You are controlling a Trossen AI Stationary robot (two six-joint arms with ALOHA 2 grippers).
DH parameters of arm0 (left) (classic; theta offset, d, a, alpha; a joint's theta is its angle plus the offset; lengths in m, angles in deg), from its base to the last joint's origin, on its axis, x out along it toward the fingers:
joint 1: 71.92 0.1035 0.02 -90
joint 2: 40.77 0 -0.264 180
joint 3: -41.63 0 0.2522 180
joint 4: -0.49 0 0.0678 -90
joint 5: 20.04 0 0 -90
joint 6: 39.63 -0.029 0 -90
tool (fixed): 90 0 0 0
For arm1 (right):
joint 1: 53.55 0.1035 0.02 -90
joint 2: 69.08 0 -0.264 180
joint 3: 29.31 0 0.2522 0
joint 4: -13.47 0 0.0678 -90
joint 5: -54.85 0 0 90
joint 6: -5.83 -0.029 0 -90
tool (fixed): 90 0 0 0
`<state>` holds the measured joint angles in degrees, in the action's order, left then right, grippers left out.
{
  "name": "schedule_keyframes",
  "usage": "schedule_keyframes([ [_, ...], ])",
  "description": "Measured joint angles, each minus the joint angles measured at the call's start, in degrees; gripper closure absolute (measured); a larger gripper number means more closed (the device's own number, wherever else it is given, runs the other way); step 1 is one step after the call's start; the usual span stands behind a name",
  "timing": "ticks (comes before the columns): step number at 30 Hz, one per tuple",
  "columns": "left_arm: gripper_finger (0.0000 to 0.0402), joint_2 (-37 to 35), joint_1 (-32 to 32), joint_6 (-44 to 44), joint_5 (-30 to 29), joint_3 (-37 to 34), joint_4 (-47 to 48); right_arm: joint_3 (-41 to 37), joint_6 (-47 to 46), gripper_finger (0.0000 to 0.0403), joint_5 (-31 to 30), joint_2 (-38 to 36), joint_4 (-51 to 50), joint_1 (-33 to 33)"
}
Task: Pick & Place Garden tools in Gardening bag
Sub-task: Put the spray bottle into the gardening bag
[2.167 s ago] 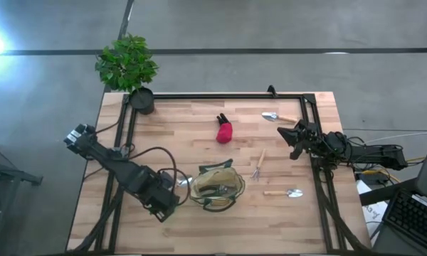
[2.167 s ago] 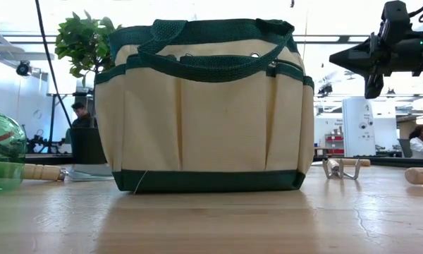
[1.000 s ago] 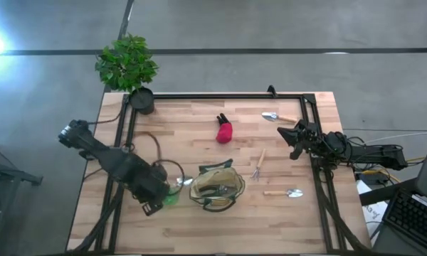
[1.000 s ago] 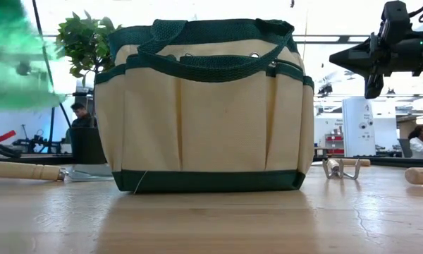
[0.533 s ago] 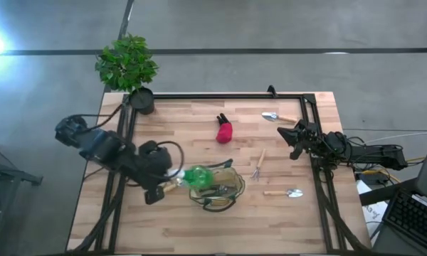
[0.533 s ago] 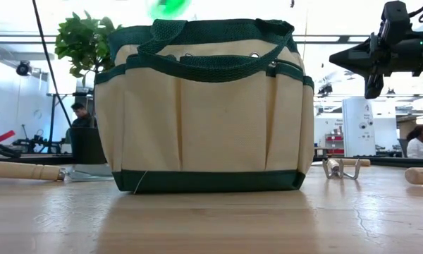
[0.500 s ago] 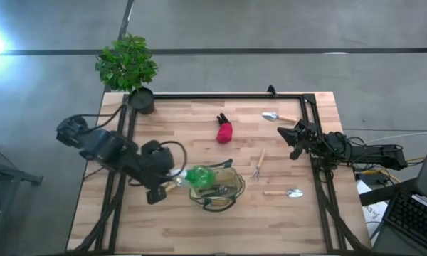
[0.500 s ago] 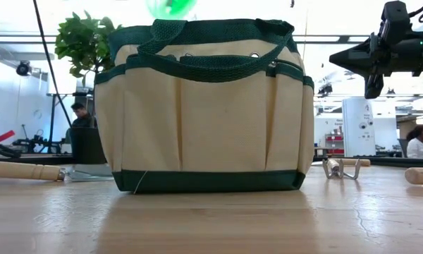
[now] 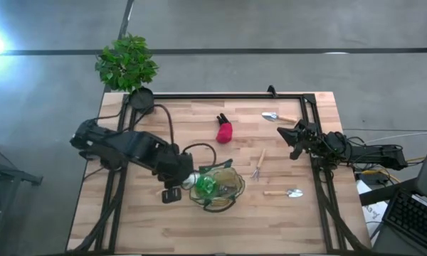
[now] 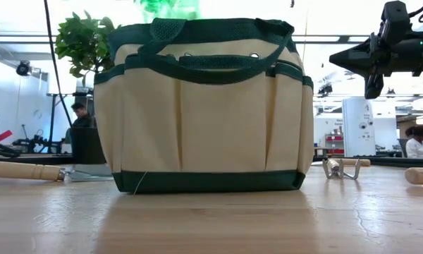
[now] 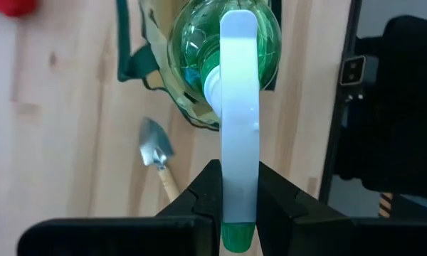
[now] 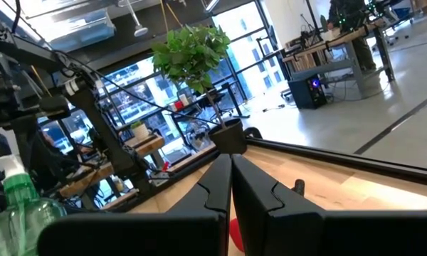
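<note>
The tan gardening bag [image 9: 224, 190] with dark green trim [image 10: 204, 180] stands open on the table's near middle. My left gripper [image 11: 238, 193] is shut on a green spray bottle [image 9: 203, 185] with a white sprayer head [image 11: 238, 92], held over the bag's left part. In the low view the bottle [image 10: 170, 7] shows just above the bag's top. A wooden-handled trowel [image 11: 158, 155] lies on the table left of the bag. My right gripper [image 9: 282, 131] waits shut at the table's right edge, touching nothing. My left gripper pinches the white sprayer head between its two fingers, at the end with the green tip [image 11: 236, 238]. The fingers [image 11: 274, 203] come slanting down from the table's left and lie along the head. The bottle's green body [image 11: 192, 43] points away below them, clear of table and bag.
A red-and-black item [image 9: 224, 131] lies behind the bag; a trowel [image 9: 277, 116], a hand rake [image 9: 258, 165] and another trowel [image 9: 285, 193] lie on the wood right of the bag. A potted plant [image 9: 128, 65] stands at the far left corner. A black frame [image 9: 220, 95] rims the table.
My left gripper has carried the spray bottle up and toward the table's right, from beside the bag's left side to above its opening. The wrist has rolled, turning the bottle with it. The bag and the other tools have stayed put.
</note>
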<state>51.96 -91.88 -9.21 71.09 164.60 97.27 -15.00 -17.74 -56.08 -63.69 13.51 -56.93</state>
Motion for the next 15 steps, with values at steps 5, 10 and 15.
schedule_keyframes([
  [5,0.0348,1.3,0.3,-2.0,1.4,0.0,0.2,0.0,0.0,0.0394,0.0,0.0,-0.1,0.0],
  [10,0.0348,2.3,0.4,-3.9,1.8,0.0,0.7,0.0,0.1,0.0394,0.0,0.0,-0.1,0.0],
  [15,0.0348,3.3,1.0,-5.4,2.0,0.0,1.2,0.0,0.0,0.0394,0.0,0.0,-0.1,0.0],
])
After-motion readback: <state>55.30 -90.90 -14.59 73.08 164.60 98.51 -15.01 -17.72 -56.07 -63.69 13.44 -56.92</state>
